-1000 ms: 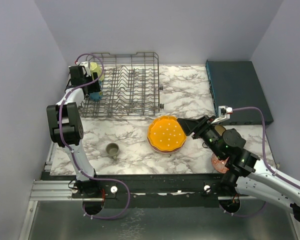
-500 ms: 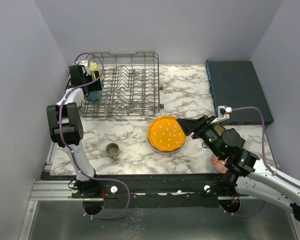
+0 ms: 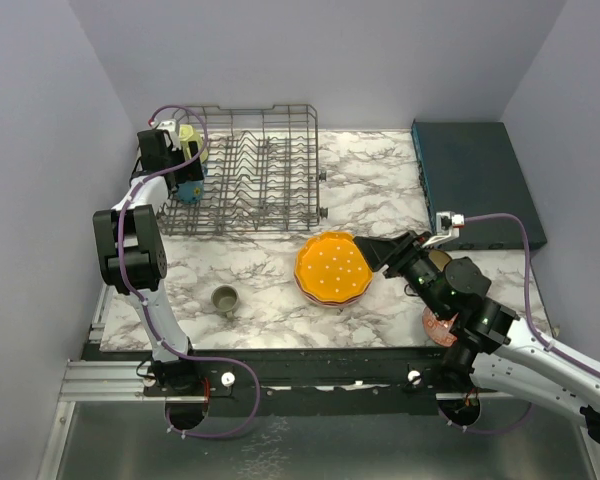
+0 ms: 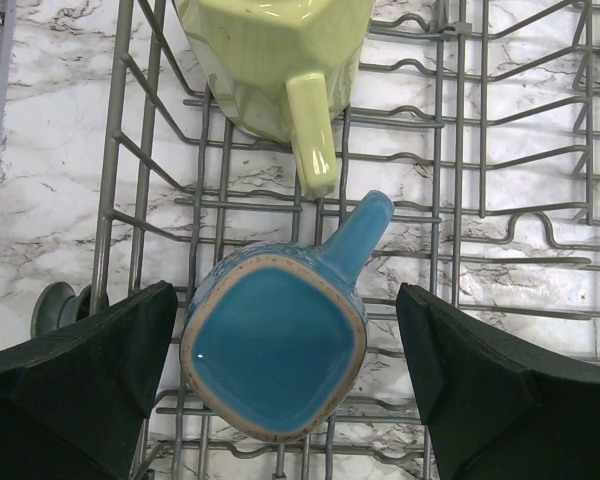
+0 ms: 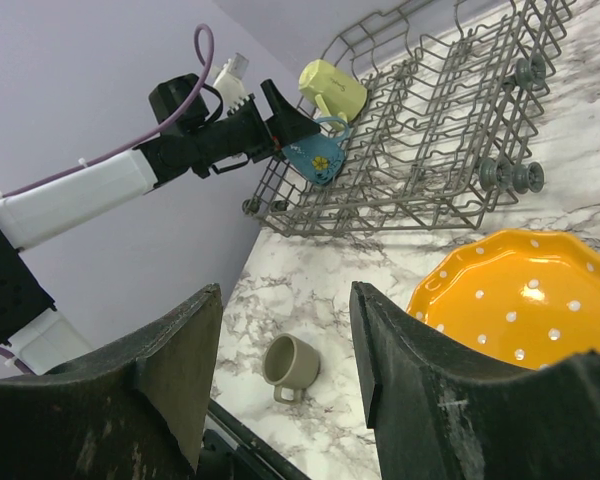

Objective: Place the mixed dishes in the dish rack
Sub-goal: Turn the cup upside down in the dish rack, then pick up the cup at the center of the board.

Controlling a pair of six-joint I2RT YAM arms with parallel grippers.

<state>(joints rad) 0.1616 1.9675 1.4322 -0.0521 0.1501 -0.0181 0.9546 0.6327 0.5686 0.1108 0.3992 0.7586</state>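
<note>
The left hand (image 4: 285, 340) hangs wide open astride the blue mug (image 4: 275, 365) in the dish rack (image 3: 250, 170), far-left tabletop (image 3: 380, 180) corner, yellow mug (image 4: 270, 60) just beyond; the right hand (image 5: 285, 340), open and empty, hovers near the orange plate (image 3: 332, 268)

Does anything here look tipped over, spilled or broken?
Nothing looks spilled or broken. The yellow mug and the blue mug lean tilted rather than upright among the wires of the dish rack.

My left hand (image 4: 285, 310) is showing matt black plastic. In the dish rack (image 3: 260, 160), which is looking like dull grey metal wire, the blue mug (image 4: 275, 355) and the yellow mug (image 4: 270, 60) are gleaming with glossy ceramic glaze. Beneath the rack the worktop (image 4: 40, 150) is showing a smooth, marble-look surface.
</note>
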